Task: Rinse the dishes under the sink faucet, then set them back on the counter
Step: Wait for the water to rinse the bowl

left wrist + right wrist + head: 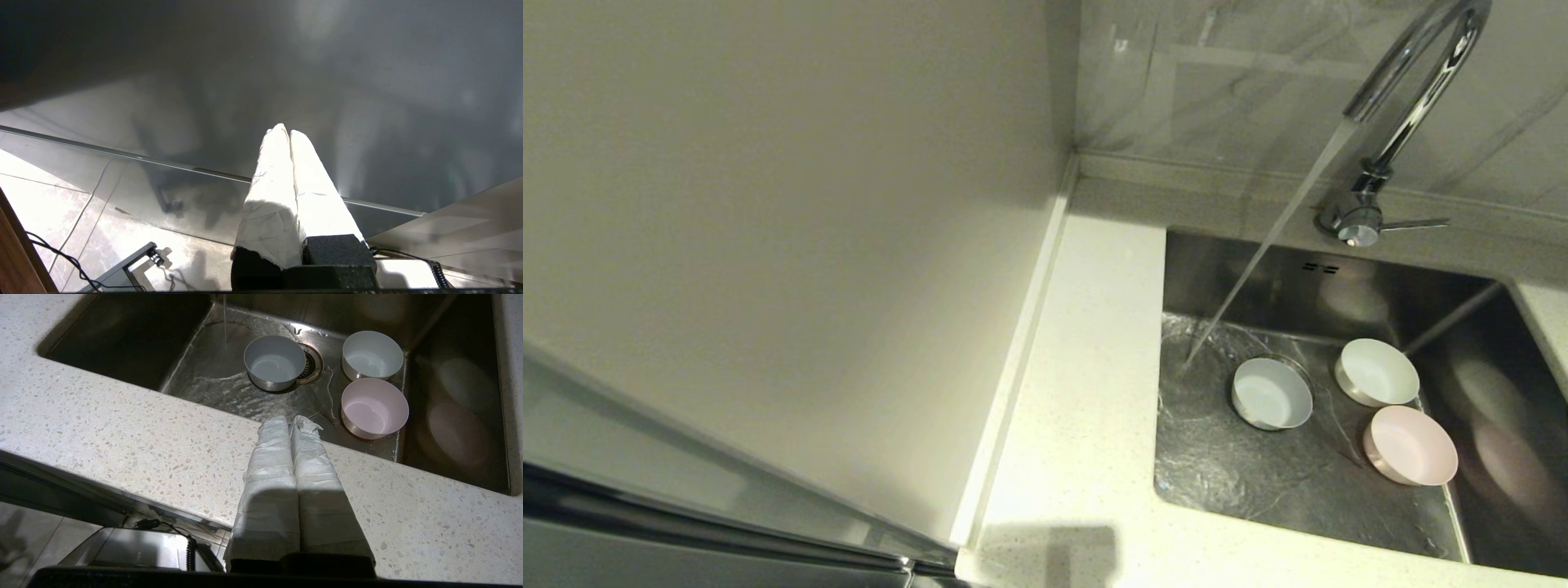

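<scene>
Three dishes stand upright on the floor of the sink (pixel 1233 482): a pale blue bowl (pixel 1272 394) (pixel 274 361) by the drain, a white bowl (pixel 1378 372) (pixel 372 354) behind it and a pink bowl (pixel 1410 445) (pixel 374 408) nearest the front. Water pours from the faucet (pixel 1409 98) and lands on the sink floor just left of the blue bowl. My right gripper (pixel 289 421) is shut and empty, held over the counter (pixel 122 433) at the sink's front edge, short of the bowls. My left gripper (pixel 286 131) is shut and empty, down beside a grey cabinet front, away from the sink.
The faucet's side lever (pixel 1414 223) points right. A cream wall panel (pixel 768 204) rises left of the counter strip (pixel 1086 367). The sink's right wall (pixel 1503 392) mirrors the bowls. A floor with cables (pixel 61 253) lies below the left gripper.
</scene>
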